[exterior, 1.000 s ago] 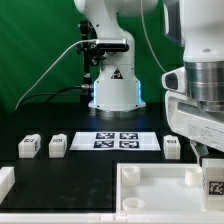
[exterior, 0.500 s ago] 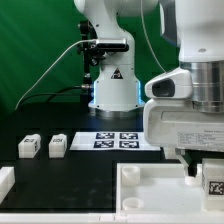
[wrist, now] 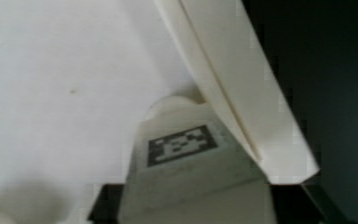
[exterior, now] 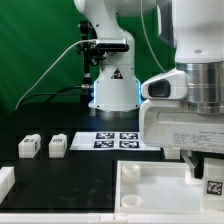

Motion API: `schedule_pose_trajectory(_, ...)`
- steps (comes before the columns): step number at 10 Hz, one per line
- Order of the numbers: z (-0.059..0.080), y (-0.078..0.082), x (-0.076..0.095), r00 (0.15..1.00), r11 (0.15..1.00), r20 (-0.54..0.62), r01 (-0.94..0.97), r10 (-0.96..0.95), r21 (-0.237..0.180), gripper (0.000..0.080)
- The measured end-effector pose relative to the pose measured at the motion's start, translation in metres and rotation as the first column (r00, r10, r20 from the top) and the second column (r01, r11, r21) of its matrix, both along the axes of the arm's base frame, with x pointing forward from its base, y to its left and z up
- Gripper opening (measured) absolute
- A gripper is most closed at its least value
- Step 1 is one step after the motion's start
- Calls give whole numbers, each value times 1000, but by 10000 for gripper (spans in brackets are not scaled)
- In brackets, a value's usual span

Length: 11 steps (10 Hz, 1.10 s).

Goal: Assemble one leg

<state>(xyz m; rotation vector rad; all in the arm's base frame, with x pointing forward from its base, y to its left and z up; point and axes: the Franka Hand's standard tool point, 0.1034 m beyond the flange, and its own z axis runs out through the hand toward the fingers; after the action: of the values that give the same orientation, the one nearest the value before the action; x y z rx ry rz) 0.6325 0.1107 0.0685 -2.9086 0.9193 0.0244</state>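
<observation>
Tool (exterior: 207,172) pinches the leg (exterior: 213,184) at the exterior view's right, above the white tray piece (exterior: 150,192). Leg looks light, rigid, slick plastic; grip its flat opposite faces.

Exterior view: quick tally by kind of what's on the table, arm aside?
Legs: 4, two apart at the exterior view's left, one just right of the marker board, one under the gripper
Large white tray piece: 1
Marker board: 1
Total: at least 6

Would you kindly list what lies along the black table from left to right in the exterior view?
First small stubby white plastic leg with tag markers → second matching leg → flat white marker board → third leg → robot's gripper holding a tagged leg.
</observation>
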Motion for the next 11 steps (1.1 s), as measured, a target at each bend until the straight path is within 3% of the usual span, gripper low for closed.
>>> schedule_pose_trajectory(2, 0, -12, -1, 992, 992, -22, 121, -121, -22, 337)
schedule_pose_trajectory(9, 0, -15, -1, 994, 993, -20, 111, -111, -31, 337)
schedule_pose_trajectory(10, 0, -15, -1, 994, 993, -19, 111, -112, -31, 410)
schedule_pose_trajectory(11, 0, -15, -1, 994, 993, -19, 111, -112, -31, 599)
